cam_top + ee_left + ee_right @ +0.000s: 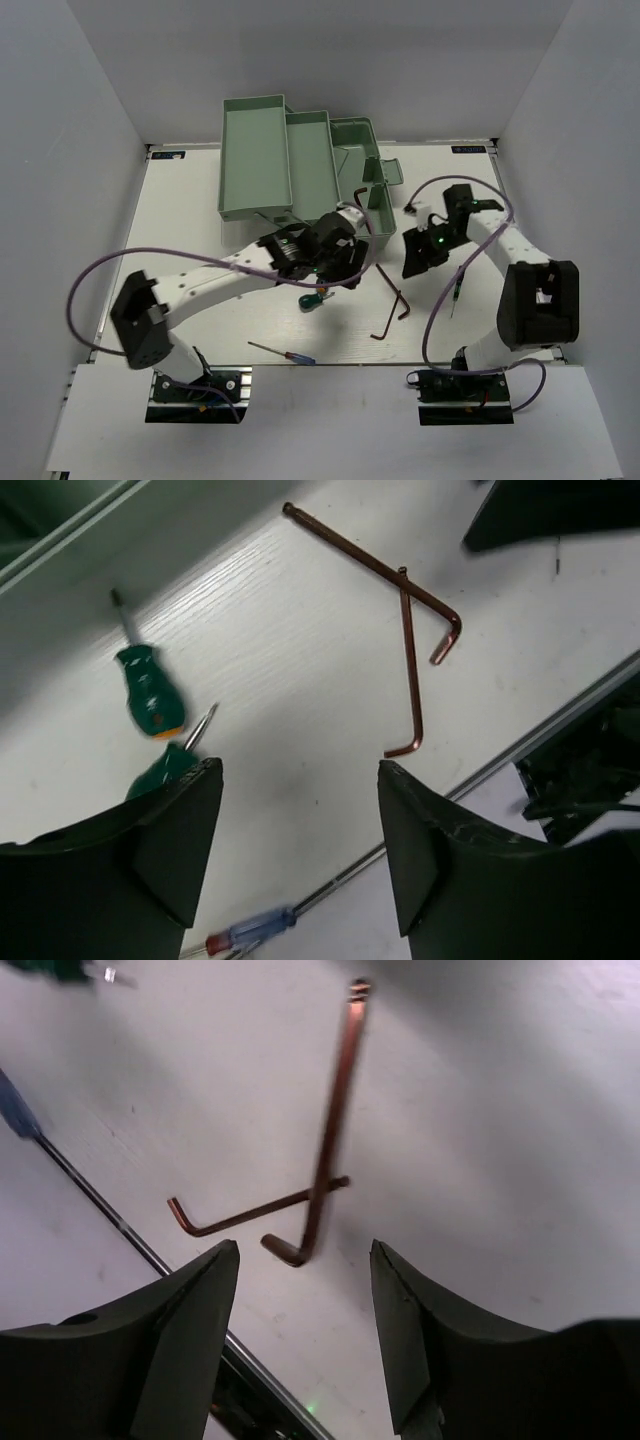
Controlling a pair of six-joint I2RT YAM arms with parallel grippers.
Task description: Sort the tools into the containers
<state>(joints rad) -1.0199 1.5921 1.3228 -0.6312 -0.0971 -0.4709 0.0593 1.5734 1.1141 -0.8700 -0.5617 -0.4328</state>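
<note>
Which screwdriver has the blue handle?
The slim, long-shafted screwdriver lying alone by the table's near edge. The two stubby screwdrivers have green handles instead.

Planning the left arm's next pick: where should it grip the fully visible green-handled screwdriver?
Probably mid-handle on the green-handled screwdriver, coming straight down, jaws across its width. It lies flat on the table; the handle is its thickest part, with bare surface on both sides.

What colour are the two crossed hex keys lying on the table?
The hex keys are a coppery reddish-brown; the left wrist view shows this best.
</note>
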